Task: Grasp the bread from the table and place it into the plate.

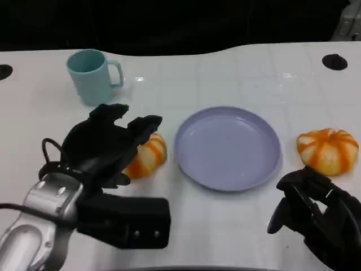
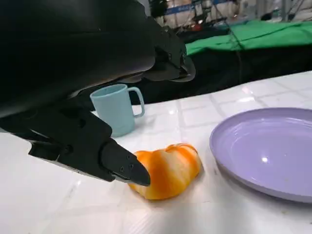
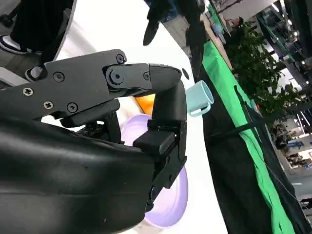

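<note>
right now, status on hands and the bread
Left hand open over orange striped bread, not gripping. Right hand shut, idle. Lilac plate empty, path clear.

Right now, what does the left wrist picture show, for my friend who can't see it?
A black left hand reaches over an orange-striped bread on a white table. A purple plate lies empty beside it, a blue mug behind.

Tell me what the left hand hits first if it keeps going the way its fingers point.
Probably the orange-and-white striped bread roll: the left hand has it below its fingertips, not touching yet.
</note>
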{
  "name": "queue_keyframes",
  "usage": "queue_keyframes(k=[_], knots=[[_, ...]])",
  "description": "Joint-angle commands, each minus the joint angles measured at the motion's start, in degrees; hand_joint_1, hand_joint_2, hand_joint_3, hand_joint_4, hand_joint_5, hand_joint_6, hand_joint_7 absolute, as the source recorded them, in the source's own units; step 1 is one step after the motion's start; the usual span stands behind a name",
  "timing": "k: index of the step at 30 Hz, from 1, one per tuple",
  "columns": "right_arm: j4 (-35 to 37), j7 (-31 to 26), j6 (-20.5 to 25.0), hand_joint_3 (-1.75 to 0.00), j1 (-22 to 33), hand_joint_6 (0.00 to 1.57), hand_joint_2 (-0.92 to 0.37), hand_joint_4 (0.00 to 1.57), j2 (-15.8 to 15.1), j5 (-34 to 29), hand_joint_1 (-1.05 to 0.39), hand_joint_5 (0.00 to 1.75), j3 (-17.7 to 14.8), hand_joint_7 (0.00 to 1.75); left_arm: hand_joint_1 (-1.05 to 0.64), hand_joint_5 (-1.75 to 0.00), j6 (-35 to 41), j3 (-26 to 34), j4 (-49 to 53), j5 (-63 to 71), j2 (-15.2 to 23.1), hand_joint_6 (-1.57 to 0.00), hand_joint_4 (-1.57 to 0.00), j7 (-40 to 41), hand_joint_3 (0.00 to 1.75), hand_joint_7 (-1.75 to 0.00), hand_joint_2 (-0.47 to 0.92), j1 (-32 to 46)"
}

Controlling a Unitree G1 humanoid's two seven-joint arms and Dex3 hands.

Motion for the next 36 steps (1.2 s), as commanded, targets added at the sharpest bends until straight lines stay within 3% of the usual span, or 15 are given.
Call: queue_keyframes(k=[1,6,15,36], knots=[[-0.75,-0.42,0.32,-0.3,0.43,0.51,-0.91,0.61,-0.75,-0.05,-0.48,1.75,-0.29,1.41,-0.11,-0.21,2.4,-1.65,1.66,-0.05,0.23,-0.23,0.0,-0.62,0.0,0.0,0.7,-1.71],[-0.57,0.0,0.45,-0.3,0.56,0.5,-0.91,0.6,-0.56,0.85,-0.47,1.75,-0.64,1.4,-0.15,-0.21,7.33,-4.85,11.63,-0.06,-3.56,-0.2,-0.01,-2.06,0.01,0.0,0.72,-8.1],[-1.33,0.03,0.24,-0.29,1.29,0.5,-0.92,0.59,-0.61,0.52,-0.47,1.75,-0.45,1.4,-0.18,-0.22,9.89,-7.55,24.1,-3.5,-4.92,-0.21,-0.01,-1.47,0.01,0.0,0.73,-14.47],[-1.84,0.76,-0.18,-0.29,2.31,0.51,-0.92,0.57,-0.81,0.45,-0.47,1.75,-0.63,1.36,-0.29,-0.18,1.8,-13.86,58.54,-7.71,-8.51,-0.15,0.0,17.15,0.0,0.0,0.75,-27.61]])
